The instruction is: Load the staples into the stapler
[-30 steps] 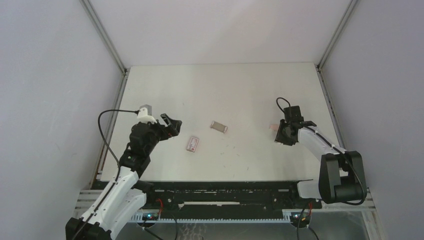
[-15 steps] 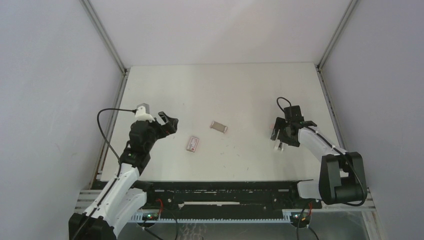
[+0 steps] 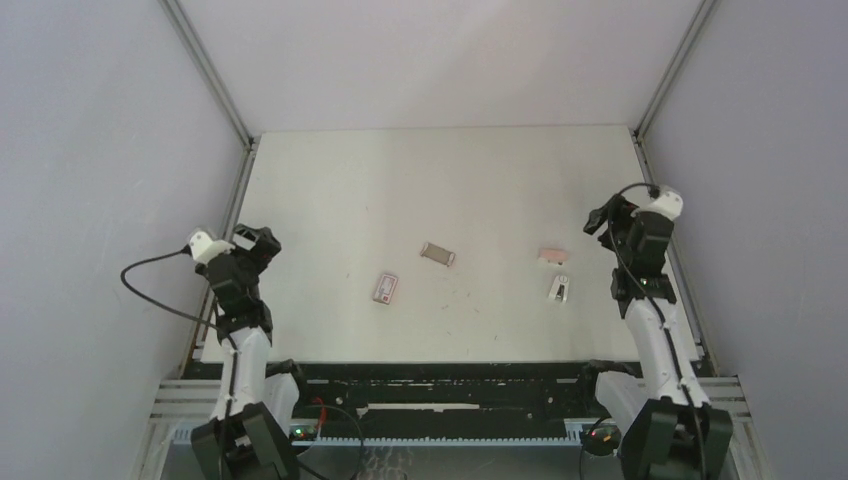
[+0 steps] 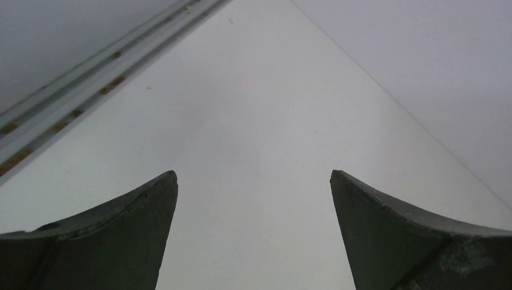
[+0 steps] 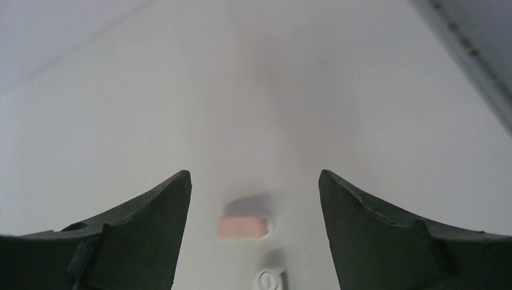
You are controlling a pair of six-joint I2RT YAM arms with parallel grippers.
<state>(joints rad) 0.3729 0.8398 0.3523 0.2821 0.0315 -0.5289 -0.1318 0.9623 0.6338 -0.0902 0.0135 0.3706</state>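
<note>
Right hand (image 3: 604,218) and left hand (image 3: 260,240) hang spread, empty, at the worktop (image 3: 450,180) sides from above; the likely stapler (image 3: 560,290) lies by a pink block (image 3: 551,256). Left wrist: bare worktop. Right wrist: both lie ahead; a long reach could knock them askew.

You're looking at a white tabletop (image 3: 450,180), a pale pink block (image 5: 241,227) and a white piece (image 3: 560,289). The small packet (image 3: 388,287) is red and white, the strip (image 3: 437,253) grey.
</note>
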